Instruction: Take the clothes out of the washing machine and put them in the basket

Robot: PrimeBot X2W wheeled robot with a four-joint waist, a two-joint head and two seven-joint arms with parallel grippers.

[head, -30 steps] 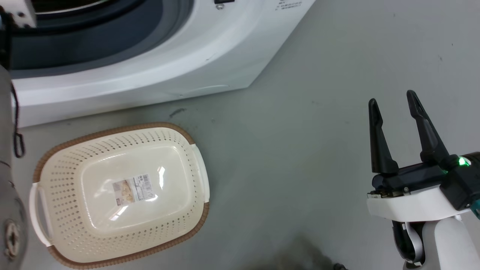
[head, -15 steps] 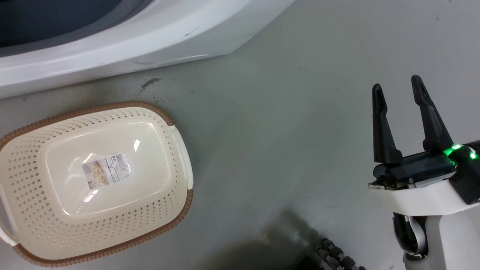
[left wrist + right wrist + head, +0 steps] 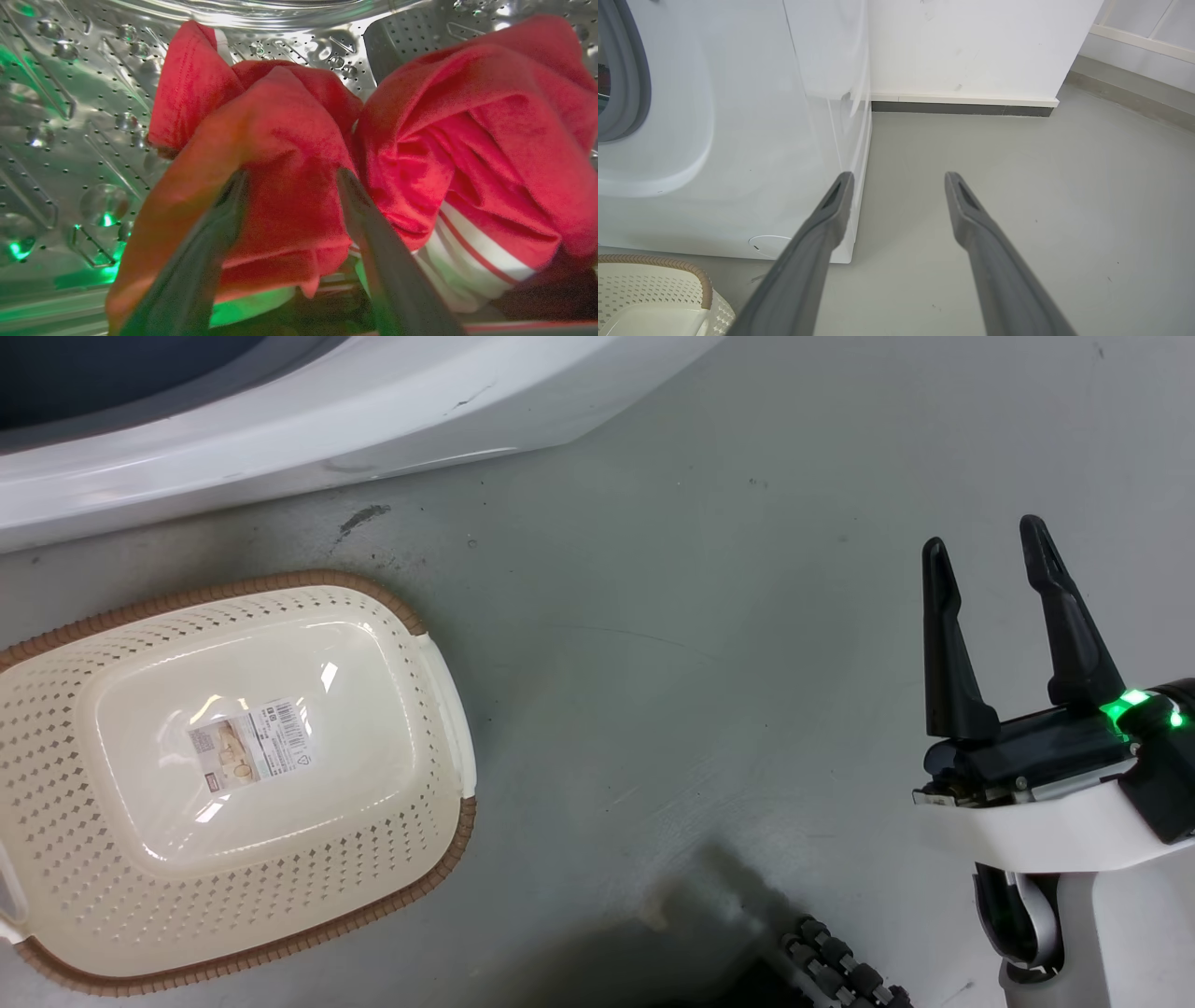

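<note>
Left gripper [image 3: 292, 177], its dark fingers spread wide, points at bright red soft garments with white stripes [image 3: 467, 140] inside the white washing machine's perforated steel drum [image 3: 70, 140], pinching nothing yet. Right gripper [image 3: 982, 537] hangs open and empty above the floor. Cream perforated plastic basket [image 3: 401, 784] sits empty beside the machine, so every garment is yet to be moved.

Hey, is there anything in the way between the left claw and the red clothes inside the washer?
Nothing visible is in the way. The left claw is open inside the drum, and the red clothes lie right at its fingertips, with one fold showing in the gap between the two fingers.
</note>
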